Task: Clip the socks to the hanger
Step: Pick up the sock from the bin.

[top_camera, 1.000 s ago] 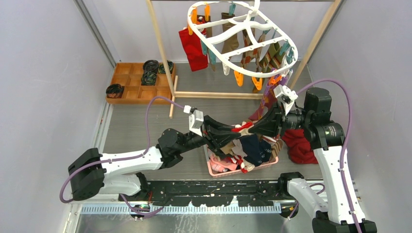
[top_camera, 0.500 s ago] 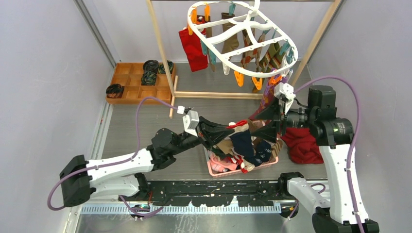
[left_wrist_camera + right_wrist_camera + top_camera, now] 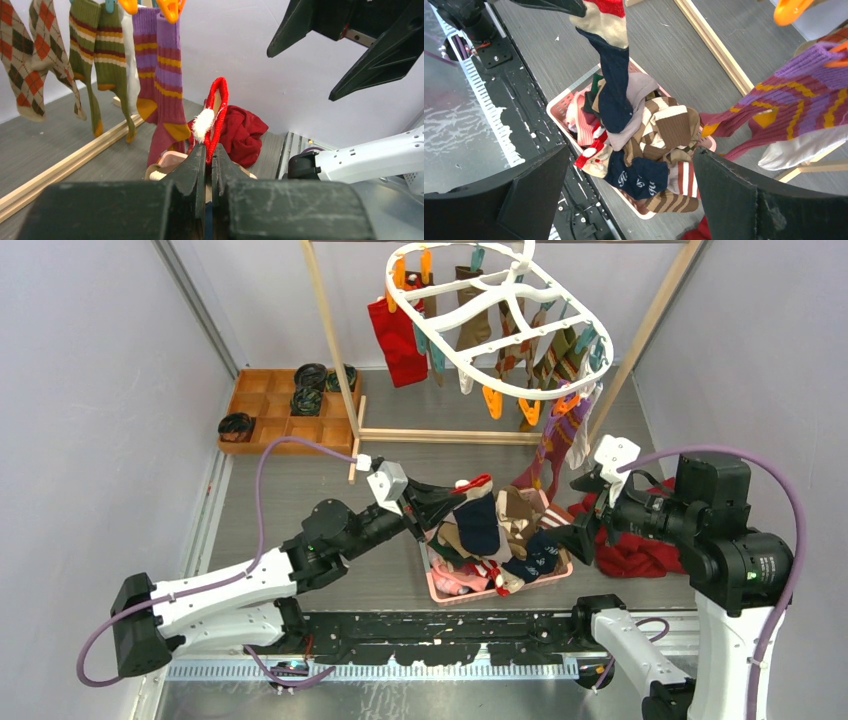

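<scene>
My left gripper (image 3: 452, 496) (image 3: 208, 150) is shut on the red cuff of a sock (image 3: 478, 520) (image 3: 216, 107). Its cream and navy length (image 3: 616, 85) hangs down over the pink basket (image 3: 500, 590) (image 3: 558, 103), which holds a heap of several mixed socks (image 3: 520, 540) (image 3: 659, 145). To the right of the basket my right gripper (image 3: 582, 512) (image 3: 631, 152) stands wide open, holding nothing. The white oval hanger (image 3: 500, 315) hangs at the back with several socks clipped on, a purple striped one (image 3: 560, 445) (image 3: 167, 85) nearest.
A crumpled red cloth (image 3: 630, 545) (image 3: 242, 132) lies right of the basket under my right arm. The wooden rack's base rail (image 3: 450, 435) runs behind the basket. At the back left is a wooden tray (image 3: 270, 425) with black rolls.
My right gripper let go of the sock, opened wide and drew back to the right. The left gripper shut fully and kept the sock, which now hangs straight down.
</scene>
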Robot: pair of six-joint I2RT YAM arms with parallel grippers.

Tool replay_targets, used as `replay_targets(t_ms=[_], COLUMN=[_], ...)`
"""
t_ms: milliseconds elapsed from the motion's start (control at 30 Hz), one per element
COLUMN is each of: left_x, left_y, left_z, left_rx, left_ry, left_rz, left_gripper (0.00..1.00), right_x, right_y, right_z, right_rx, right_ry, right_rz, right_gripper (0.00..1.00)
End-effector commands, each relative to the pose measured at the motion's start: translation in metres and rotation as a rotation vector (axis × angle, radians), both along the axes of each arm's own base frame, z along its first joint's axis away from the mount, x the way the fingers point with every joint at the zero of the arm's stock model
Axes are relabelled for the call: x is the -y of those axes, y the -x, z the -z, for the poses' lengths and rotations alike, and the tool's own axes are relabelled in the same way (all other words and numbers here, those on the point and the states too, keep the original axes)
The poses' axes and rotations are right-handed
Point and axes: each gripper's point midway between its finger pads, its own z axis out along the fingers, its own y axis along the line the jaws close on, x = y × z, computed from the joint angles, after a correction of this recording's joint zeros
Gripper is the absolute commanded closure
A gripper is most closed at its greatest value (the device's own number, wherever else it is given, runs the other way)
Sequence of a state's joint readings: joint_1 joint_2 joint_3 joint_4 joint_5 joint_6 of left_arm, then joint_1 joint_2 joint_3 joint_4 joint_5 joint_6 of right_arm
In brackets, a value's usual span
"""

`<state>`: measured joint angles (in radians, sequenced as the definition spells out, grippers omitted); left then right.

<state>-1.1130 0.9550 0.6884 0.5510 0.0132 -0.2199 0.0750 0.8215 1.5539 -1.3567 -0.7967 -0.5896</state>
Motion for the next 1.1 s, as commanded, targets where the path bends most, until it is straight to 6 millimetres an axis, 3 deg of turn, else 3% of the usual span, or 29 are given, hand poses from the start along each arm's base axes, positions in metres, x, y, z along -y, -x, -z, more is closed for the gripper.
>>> replay_targets(t_ms=[0,167,300,400,533,600,767,900,1067], left_x=[0.003,0.016,0.020,0.017,0.017,0.024,0.043,0.044,0.042], left_y=[-0.008,-0.008,-0.010,-0.016,-0.020,-0.016,0.010,0.024,0.033], left_z=[-0.020,-0.016,0.005,0.014,0.005,0.003,-0.009,-0.013,-0.015], left_rx=[0.012,-0.030,-0.122,-0.157,-0.172,-0.168,-0.060,0.007,0.028], left_ry=[0.031,0.096,0.115,0.114,0.132,0.124,0.081,0.039,0.014], left_rz=[-0.035,0.005,0.011,-0.023,-0.042,-0.007,0.158,0.227,0.263], left_gripper=[1.00,1.00,1.00,1.00,1.00,1.00,1.00,1.00,1.00], right_x=[0.005,-0.001,-0.011,-0.008,-0.003,-0.009,-0.027,-0.028,-0.031], right_y=[-0.008,-0.012,-0.014,-0.021,-0.023,-0.014,0.018,0.027,0.022], right_z=[-0.006,0.010,0.027,0.027,0.023,0.023,0.039,0.046,0.036], right_rx=[-0.068,-0.144,-0.166,-0.142,-0.106,-0.093,0.023,0.106,0.146], right_ry=[-0.037,-0.136,-0.253,-0.277,-0.287,-0.289,-0.170,-0.094,-0.097], right_rz=[0.102,0.160,0.174,0.225,0.269,0.202,-0.151,-0.275,-0.334], right_gripper=[0.00,0.00,0.00,0.00,0.00,0.00,0.03,0.06,0.11])
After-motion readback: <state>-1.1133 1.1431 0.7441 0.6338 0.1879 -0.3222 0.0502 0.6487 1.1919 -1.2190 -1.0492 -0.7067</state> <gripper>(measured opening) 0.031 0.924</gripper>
